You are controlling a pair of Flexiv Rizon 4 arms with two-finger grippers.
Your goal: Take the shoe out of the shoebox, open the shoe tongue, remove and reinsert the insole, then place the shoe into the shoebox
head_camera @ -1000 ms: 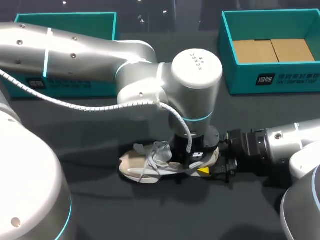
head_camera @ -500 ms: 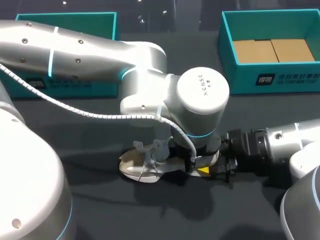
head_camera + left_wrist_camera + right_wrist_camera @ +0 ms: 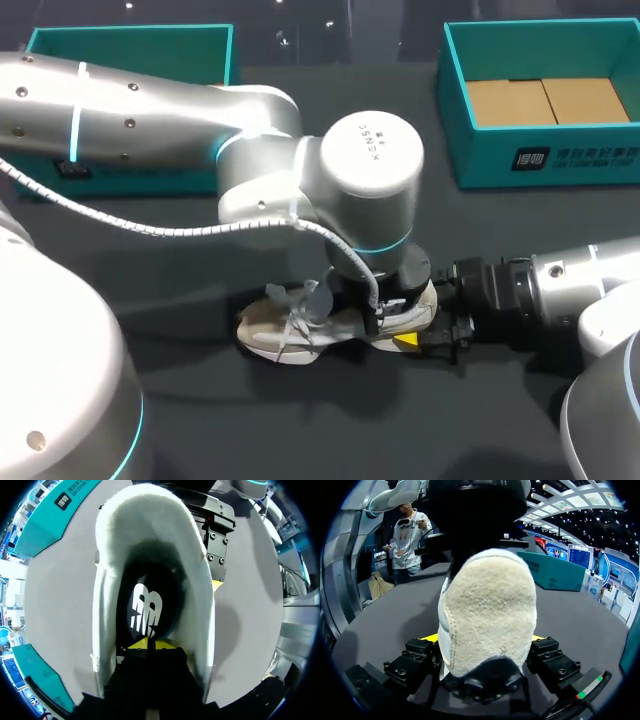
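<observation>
Right hand (image 3: pixel 482 641) clamped shoe (image 3: pixel 290 325) heel; left hand (image 3: pixel 150 644), tips closed, sat at insole (image 3: pixel 145 605). Next likely needed: lifting insole out.

One shoe (image 3: pixel 268 332), two shoeboxes (image 3: pixel 480 160).

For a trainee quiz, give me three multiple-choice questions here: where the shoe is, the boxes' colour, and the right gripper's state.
1. Where is the shoe? A in a box. B on the table. C on a shelf.
2. What colour are the boxes? A teal. B red. C white.
3. The right gripper is: A open, clear of the shoe. B shut on a lace. C shut on the heel.
Answers: B, it lies on the dark table; A, both have teal walls; C, it clamps the heel from both sides.
</observation>
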